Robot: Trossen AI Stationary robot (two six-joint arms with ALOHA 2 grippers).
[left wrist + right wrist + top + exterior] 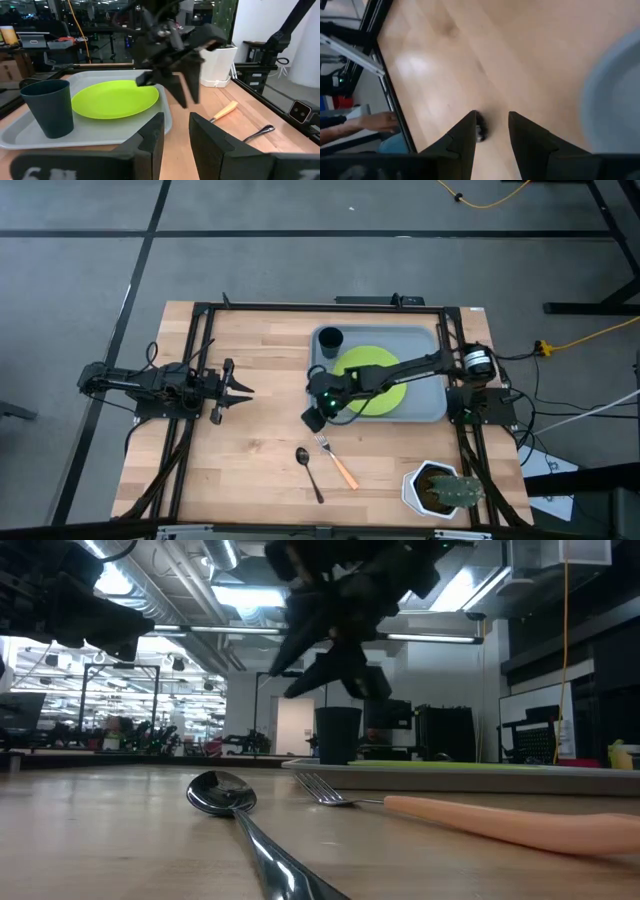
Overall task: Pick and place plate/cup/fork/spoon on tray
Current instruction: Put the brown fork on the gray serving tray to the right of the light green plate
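The lime-green plate lies flat in the grey-blue tray, and the dark cup stands upright in the tray's far left corner. The fork, with its orange handle, and the dark spoon lie flat on the wooden table near the front edge. My right gripper reaches across the tray and hangs open above the table off the tray's near left corner, tilted downward, with nothing between its fingers. It is short of the fork's tines. At the table's left, my left gripper waits level and open.
A white pot with a cactus stands at the front right corner. A black metal frame borders the table. In the right wrist view a person's hand shows beyond the table's edge. Bare wood lies between the two grippers.
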